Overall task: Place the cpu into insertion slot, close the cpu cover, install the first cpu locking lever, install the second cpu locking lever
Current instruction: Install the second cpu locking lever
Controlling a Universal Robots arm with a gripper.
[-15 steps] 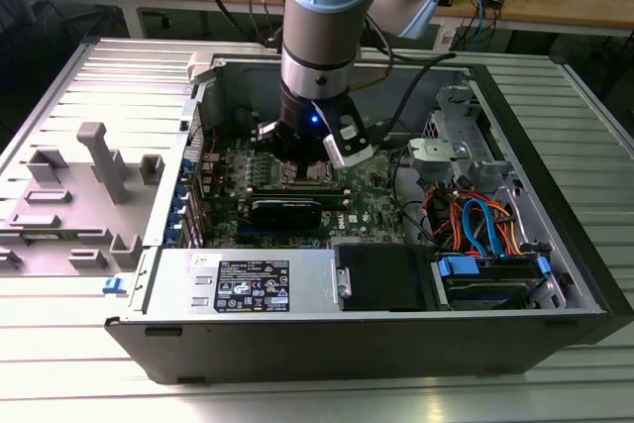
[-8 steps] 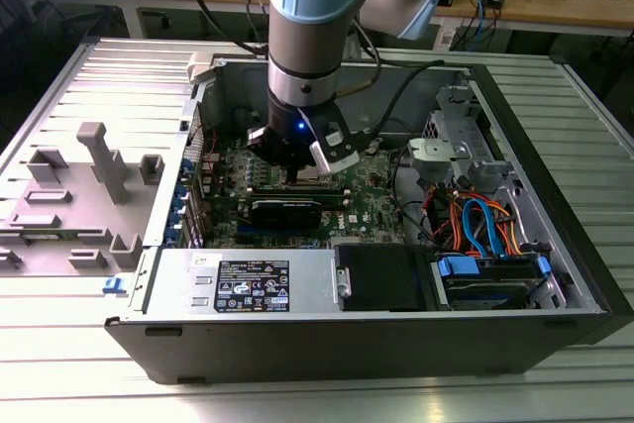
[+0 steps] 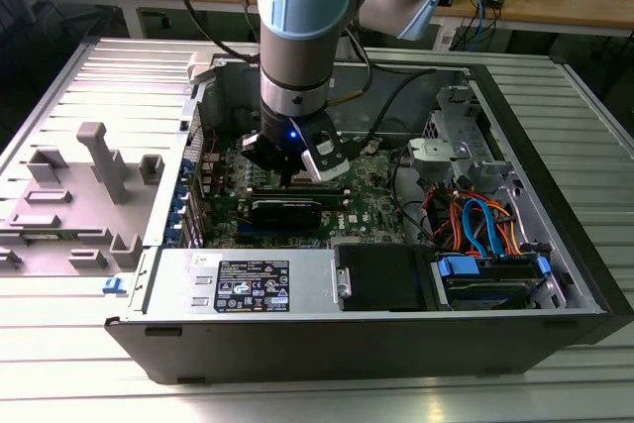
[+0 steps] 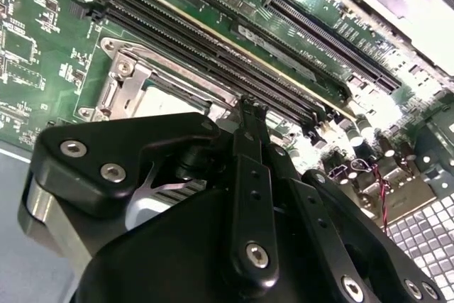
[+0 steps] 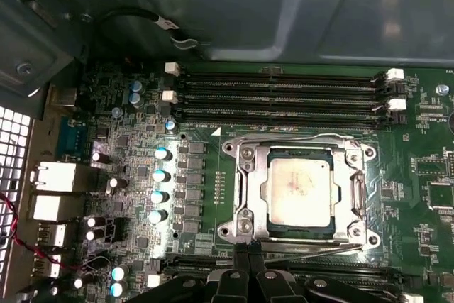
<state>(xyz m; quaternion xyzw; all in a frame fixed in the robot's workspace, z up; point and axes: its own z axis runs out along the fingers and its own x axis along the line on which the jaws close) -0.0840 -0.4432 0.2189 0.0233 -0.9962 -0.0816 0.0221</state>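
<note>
Exterior view: we see the gripper (image 3: 287,177) low over the board (image 3: 381,190) inside the case (image 3: 555,245). First wrist view: cpu (image 5: 300,189) seated in the slot (image 5: 246,196), cover (image 5: 301,148) down; fingers (image 5: 248,264) pinched together, empty, at the slot's edge. Second wrist view: same; we judge the levers still pending.

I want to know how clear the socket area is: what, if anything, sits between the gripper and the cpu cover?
Nothing visible: the gripper sits at the edge of the cpu cover, which lies closed around the cpu.
</note>
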